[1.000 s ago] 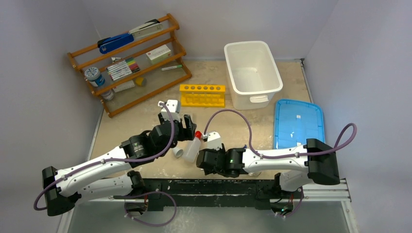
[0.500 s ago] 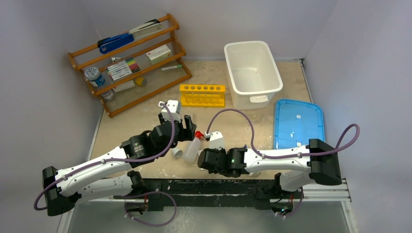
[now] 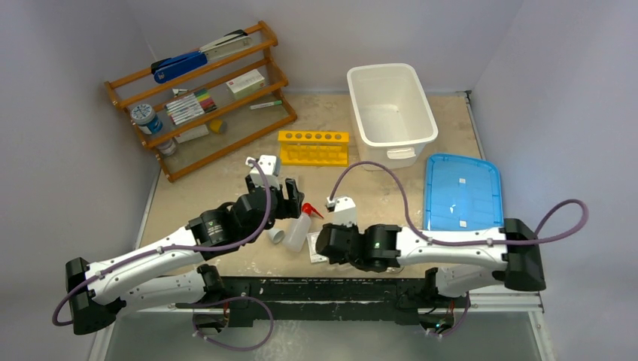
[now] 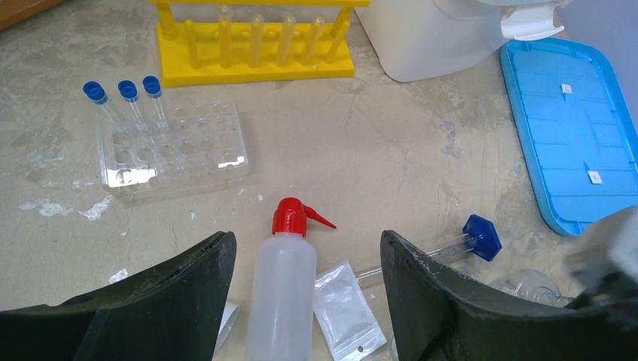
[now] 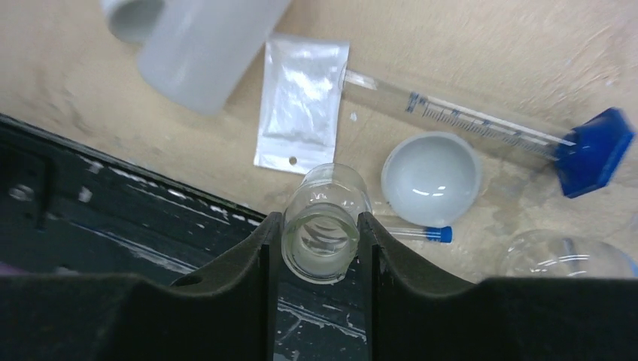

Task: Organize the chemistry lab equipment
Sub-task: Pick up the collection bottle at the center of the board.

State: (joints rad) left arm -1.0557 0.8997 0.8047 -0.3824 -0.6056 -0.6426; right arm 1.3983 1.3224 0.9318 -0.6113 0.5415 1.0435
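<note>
The white squeeze bottle [image 4: 282, 293] with its red nozzle lies on the table well below my left gripper [image 4: 305, 248], which is open and not touching it. My right gripper [image 5: 320, 241] is shut on a small clear glass flask [image 5: 323, 218] over the table's near edge. Beside it lie a small zip bag [image 5: 305, 101], a large blue-capped tube [image 5: 481, 128], a white dish [image 5: 430, 179], a thin blue-capped tube [image 5: 421, 233] and another glass piece [image 5: 564, 259]. The clear tube tray [image 4: 177, 150] holds three blue-capped tubes [image 4: 124, 94] in front of the yellow rack [image 4: 256, 45].
A white tub [image 3: 391, 113] stands at the back right, with a blue lid [image 3: 460, 192] flat in front of it. The wooden shelf [image 3: 203, 98] with stapler, markers and boxes fills the back left. The black base rail [image 3: 338, 289] runs along the near edge.
My right gripper has closed on the glass flask and its arm has drawn a little to the right, away from the bottle. The left arm has not moved.
</note>
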